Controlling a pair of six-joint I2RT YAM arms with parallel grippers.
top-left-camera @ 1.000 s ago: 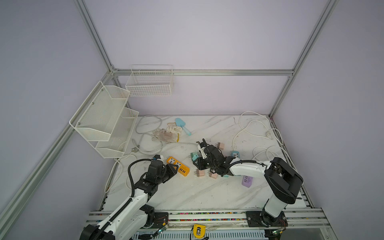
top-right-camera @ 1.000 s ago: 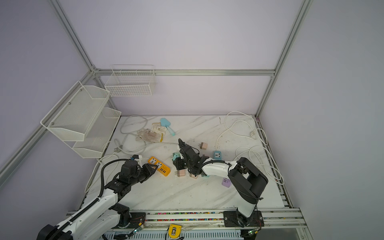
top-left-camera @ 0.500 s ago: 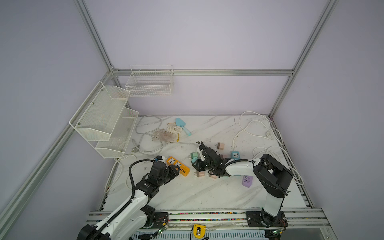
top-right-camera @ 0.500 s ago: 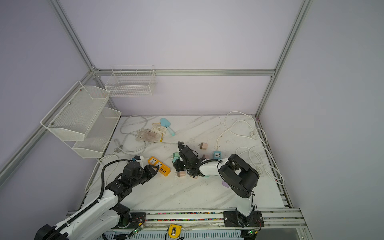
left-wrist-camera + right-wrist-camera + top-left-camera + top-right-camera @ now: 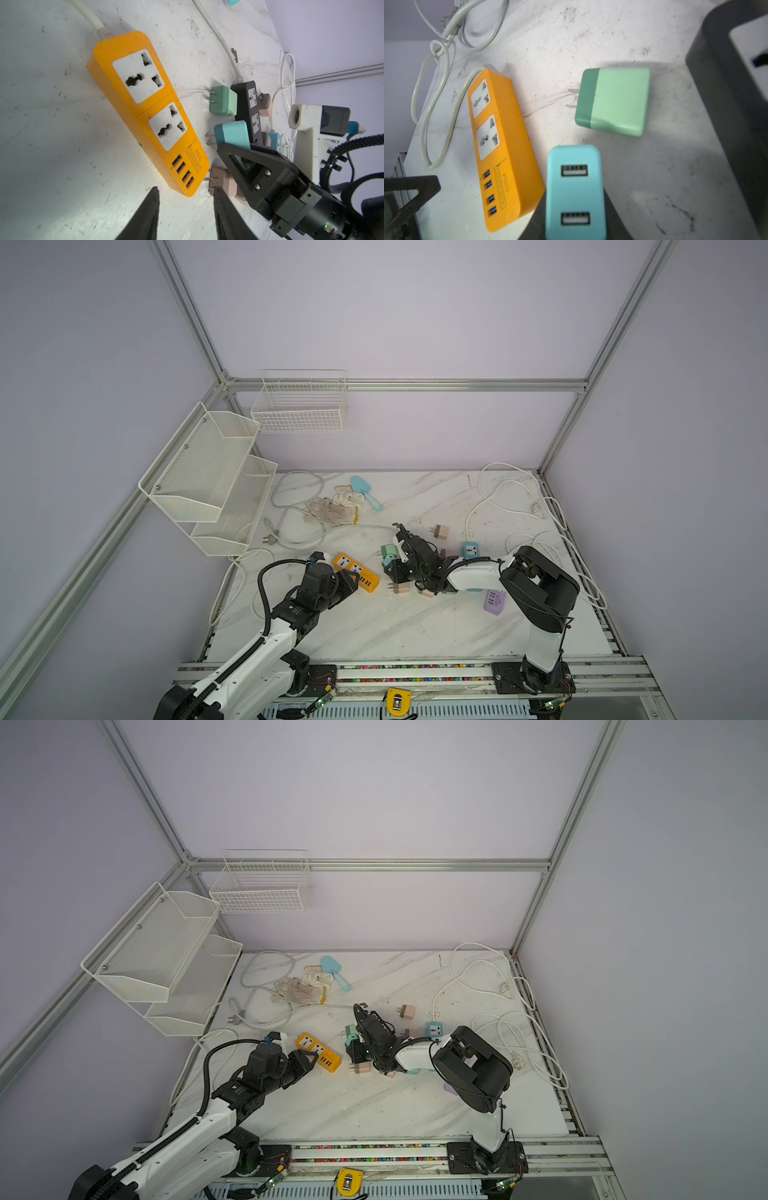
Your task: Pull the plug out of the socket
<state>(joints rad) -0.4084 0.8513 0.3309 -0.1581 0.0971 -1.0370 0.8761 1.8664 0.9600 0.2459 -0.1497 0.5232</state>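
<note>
Blue plug [image 5: 574,191] is out, pinched in the right gripper [image 5: 232,146] beside the orange strip [image 5: 145,108]
Looks light, stiff, slick; hold flat sides, not prongs. Left gripper [image 5: 186,199] gapes empty by the strip.

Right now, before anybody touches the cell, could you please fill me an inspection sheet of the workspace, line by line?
Surface: marble table, scuffed, nothing spilled.
Job's things: orange power strip, both sockets empty; black power strip next to the chargers; blue charger off any socket, prongs bare; green charger lying loose.
Clutter: gloves, blue scoop, beige plugs, purple power strip.
Grippers: left gripper open at the orange strip's end, holding nothing; right gripper shut on the blue charger.
Cables: white cables looped loose on the table.
Surroundings: wire basket and mesh shelves on the frame.
</note>
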